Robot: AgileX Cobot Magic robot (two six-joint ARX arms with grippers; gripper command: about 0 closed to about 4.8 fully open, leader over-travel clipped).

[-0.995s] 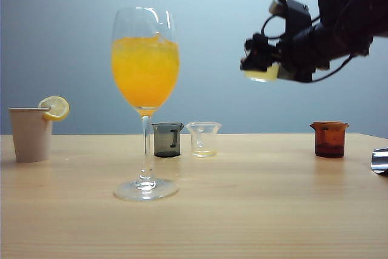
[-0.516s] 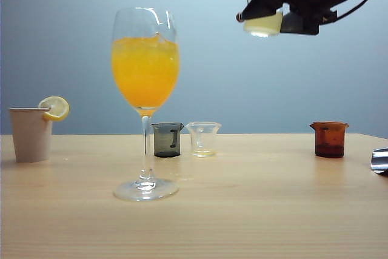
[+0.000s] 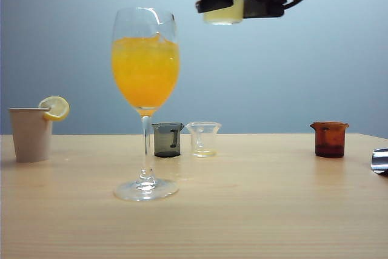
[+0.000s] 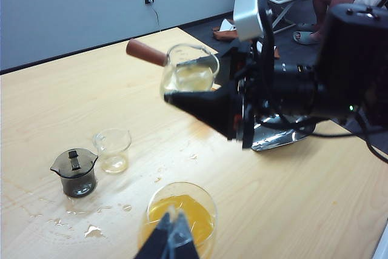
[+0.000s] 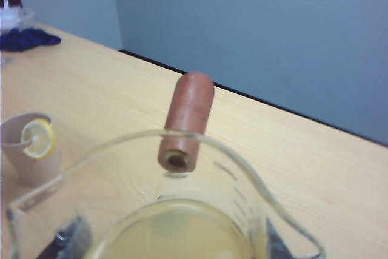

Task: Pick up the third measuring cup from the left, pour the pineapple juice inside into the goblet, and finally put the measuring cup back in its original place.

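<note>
The right gripper (image 3: 233, 1) hangs high above the table, up and to the right of the goblet (image 3: 145, 98), clamped across the third measuring cup (image 3: 224, 11), which it carries roughly level so that the pineapple juice (image 3: 223, 15) stays in until the spout is over the glass. In the right wrist view the cup's flared rim (image 5: 176, 141) fills the foreground, with its reddish-brown stub handle (image 5: 187, 121) pointing away from the camera and the pale yellow liquid (image 5: 176, 235) lying flat below it; dark finger pads (image 5: 63, 238) show at either side of the wall. The goblet already holds a deep orange icy drink nearly to the widest part of its bowl, so I judge there is little room and the pour will want a slow tilt with the lip close over the rim. The left gripper (image 4: 173, 235) is held high near the goblet, its fingers seemingly close together and clear of the glass. Three measuring cups stand on the table behind the goblet: a smoky grey one (image 3: 167, 139), a clear one (image 3: 204, 139) and an amber one (image 3: 329, 139), with a bare gap between the last two where the lifted cup likely belongs. That makes four cups in all, one goblet, and one paper cup with a lemon slice (image 3: 31, 133) far to the goblet's left.
</note>
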